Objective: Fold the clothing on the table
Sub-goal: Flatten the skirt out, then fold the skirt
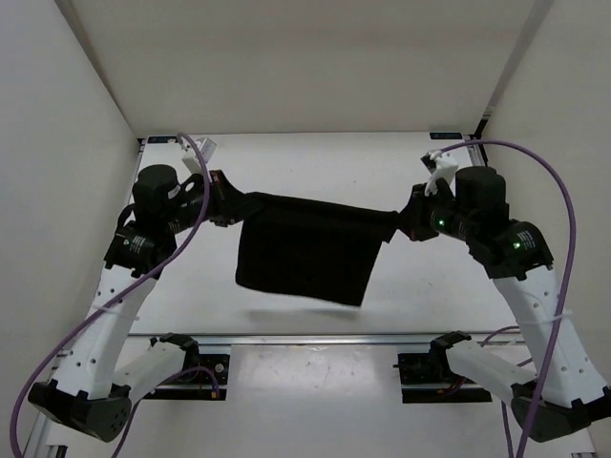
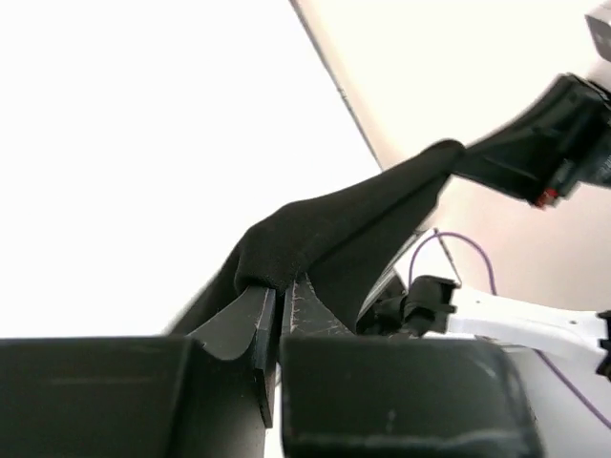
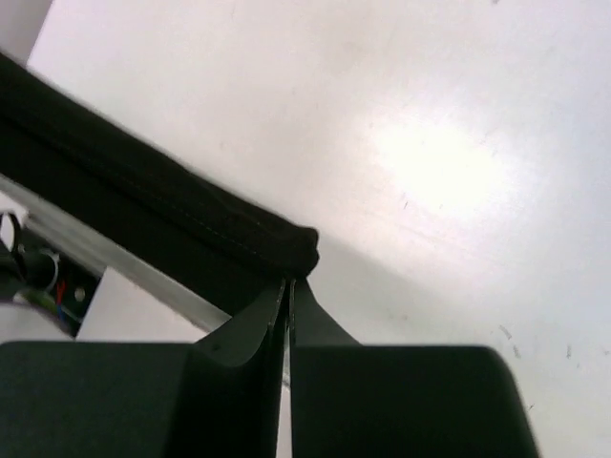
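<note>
- White tabletop [image 1: 315, 162], white walls [image 1: 57, 143] around it.
- Left end effector [image 1: 234, 203] and right end effector [image 1: 406, 222] each clamp a top corner of the black garment [image 1: 305, 253], which hangs above the tabletop.

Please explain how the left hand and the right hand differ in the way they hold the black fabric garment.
The left hand pinches the left upper corner of the plain black fabric garment; the right hand pinches its right one. The left hand's fingers are closed on bunched cloth; the right hand's fingers sit almost flush. Both hold it stretched above the white table.
</note>
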Controlling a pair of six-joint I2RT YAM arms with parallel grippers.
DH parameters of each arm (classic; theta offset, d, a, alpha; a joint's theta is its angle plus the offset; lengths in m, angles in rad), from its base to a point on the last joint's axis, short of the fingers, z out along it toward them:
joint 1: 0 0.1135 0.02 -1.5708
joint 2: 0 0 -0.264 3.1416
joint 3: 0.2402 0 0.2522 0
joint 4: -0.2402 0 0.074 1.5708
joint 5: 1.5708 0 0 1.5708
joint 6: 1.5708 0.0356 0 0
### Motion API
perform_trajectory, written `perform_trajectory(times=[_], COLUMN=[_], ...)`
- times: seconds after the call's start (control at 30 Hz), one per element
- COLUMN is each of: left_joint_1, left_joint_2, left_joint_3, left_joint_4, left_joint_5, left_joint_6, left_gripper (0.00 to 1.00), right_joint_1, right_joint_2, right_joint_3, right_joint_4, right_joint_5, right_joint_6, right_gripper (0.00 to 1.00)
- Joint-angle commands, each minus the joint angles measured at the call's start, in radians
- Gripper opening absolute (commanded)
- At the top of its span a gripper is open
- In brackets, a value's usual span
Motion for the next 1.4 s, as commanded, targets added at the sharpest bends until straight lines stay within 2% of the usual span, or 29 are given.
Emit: perform_trajectory(times=[0.0, 0.03, 0.13, 0.23, 0.27, 0.3, 0.33, 0.4, 0.47, 0.53, 0.6, 0.67, 0.77, 0.9, 1.0, 1.1, 1.23, 1.37], left_joint_1=[0.006, 0.0, -0.032, -0.06, -0.058, -0.054, -0.049, -0.025, -0.003, 0.011, 0.022, 0.026, -0.012, -0.119, -0.158, -0.14, -0.115, -0.084], left_joint_2=[0.091, 0.138, 0.271, 0.428, 0.501, 0.576, 0.609, 0.719, 0.761, 0.787, 0.815, 0.8, 0.714, 0.617, 0.643, 0.663, 0.7, 0.778], left_joint_3=[0.05, 0.05, 0.04, 0.038, 0.049, 0.079, 0.127, 0.197, 0.274, 0.39, 0.454, 0.43, 0.217, 0.009, -0.017, -0.028, 0.004, 0.083], left_joint_4=[0.017, 0.017, 0.026, 0.047, 0.064, 0.07, 0.087, 0.151, 0.235, 0.238, 0.198, 0.185, 0.201, 0.19, 0.135, 0.139, 0.182, 0.181], left_joint_5=[0.007, 0.004, -0.042, -0.077, -0.085, -0.085, -0.088, -0.087, -0.071, -0.096, -0.084, -0.039, -0.05, -0.178, -0.214, -0.271, -0.358, -0.361], left_joint_6=[-0.015, -0.011, 0.008, 0.038, 0.038, 0.041, 0.042, 0.006, -0.065, -0.111, -0.105, -0.103, -0.068, 0.033, 0.061, 0.042, -0.007, -0.036], left_gripper=[0.0, 0.0, 0.0, 0.03, 0.16, 0.34, 0.53, 0.61, 0.63, 0.69, 0.7, 0.69, 0.69, 0.68, 0.67, 0.68, 0.66, 0.66], right_joint_1=[-0.11, -0.167, -0.233, -0.284, -0.29, -0.301, -0.312, -0.336, -0.353, -0.356, -0.349, -0.323, -0.275, -0.191, -0.171, -0.175, -0.213, -0.217], right_joint_2=[0.091, 0.114, 0.215, 0.394, 0.462, 0.493, 0.554, 0.654, 0.688, 0.68, 0.632, 0.601, 0.567, 0.521, 0.509, 0.493, 0.528, 0.544], right_joint_3=[0.074, 0.085, 0.036, -0.016, -0.01, 0.002, 0.029, 0.077, 0.125, 0.13, 0.103, 0.055, -0.024, -0.197, -0.275, -0.288, -0.239, -0.216], right_joint_4=[-0.033, -0.024, 0.081, 0.177, 0.213, 0.241, 0.266, 0.295, 0.323, 0.365, 0.386, 0.37, 0.312, 0.312, 0.336, 0.352, 0.33, 0.326], right_joint_5=[0.005, -0.059, -0.145, -0.254, -0.267, -0.294, -0.289, -0.285, -0.288, -0.282, -0.282, -0.263, -0.218, -0.138, -0.12, -0.05, -0.066, -0.052], right_joint_6=[-0.025, -0.048, -0.05, -0.015, -0.01, -0.008, -0.001, 0.011, 0.039, 0.054, 0.059, 0.061, 0.061, 0.068, 0.093, 0.094, 0.079, 0.065], right_gripper=[0.0, 0.01, 0.0, 0.03, 0.07, 0.12, 0.25, 0.32, 0.37, 0.44, 0.49, 0.51, 0.51, 0.5, 0.48, 0.47, 0.47, 0.47])
